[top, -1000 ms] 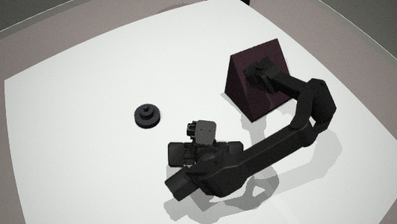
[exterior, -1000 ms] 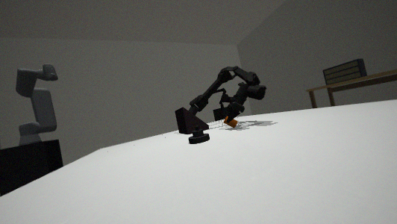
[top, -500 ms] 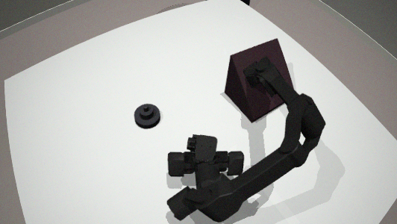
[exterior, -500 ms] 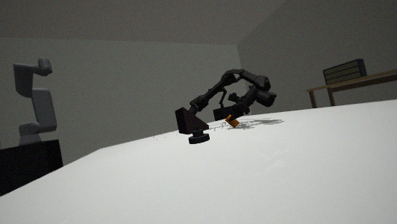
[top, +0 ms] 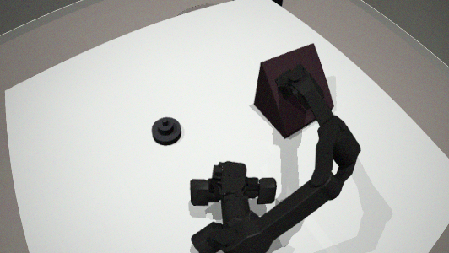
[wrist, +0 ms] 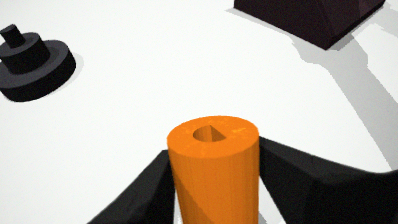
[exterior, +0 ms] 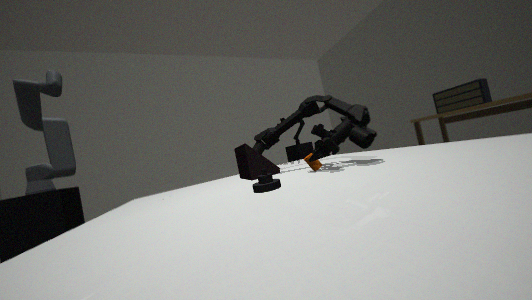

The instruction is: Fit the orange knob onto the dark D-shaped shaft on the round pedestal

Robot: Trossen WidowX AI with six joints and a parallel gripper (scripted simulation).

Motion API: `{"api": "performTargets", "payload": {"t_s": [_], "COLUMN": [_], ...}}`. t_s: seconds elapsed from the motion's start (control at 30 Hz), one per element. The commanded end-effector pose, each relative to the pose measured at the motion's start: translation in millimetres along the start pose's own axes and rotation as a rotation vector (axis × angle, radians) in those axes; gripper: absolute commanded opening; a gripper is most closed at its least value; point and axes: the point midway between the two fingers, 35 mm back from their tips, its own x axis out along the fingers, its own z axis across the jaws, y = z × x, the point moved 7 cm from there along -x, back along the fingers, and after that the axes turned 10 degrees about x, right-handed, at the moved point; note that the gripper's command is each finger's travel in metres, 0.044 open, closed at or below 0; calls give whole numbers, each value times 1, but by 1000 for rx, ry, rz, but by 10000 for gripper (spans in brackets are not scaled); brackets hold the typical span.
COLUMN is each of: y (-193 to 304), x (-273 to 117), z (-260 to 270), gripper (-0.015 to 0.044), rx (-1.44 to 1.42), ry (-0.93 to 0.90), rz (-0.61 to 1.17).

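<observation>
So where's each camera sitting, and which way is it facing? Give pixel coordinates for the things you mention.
Top: above the white table, looking steeply down; shows the arm and the gripper [top: 232, 166] [exterior: 313, 159] [wrist: 211, 150], knob hidden.
Exterior: low beside the table, looking across it; shows the arm from the side.
Wrist: on the arm near the gripper, looking past its fingers; shows those around the orange knob [exterior: 313, 162] [wrist: 215, 185].
Top and wrist share the round pedestal [top: 166, 136] [exterior: 266, 187] [wrist: 57, 62].
</observation>
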Motion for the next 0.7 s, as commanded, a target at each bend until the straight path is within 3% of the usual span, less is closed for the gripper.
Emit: {"api": "performTargets", "payload": {"t_s": [0.0,0.1,0.2,0.67], "y": [0,0,0,0], "x": [-2,-4,-1,-1], "z": [0,-1,0,0], "gripper": [180,180,259,260], "rx": [4,4,0,0], "ry": [-6,-11,-3,-3], "rz": [-1,6,1,1]}}
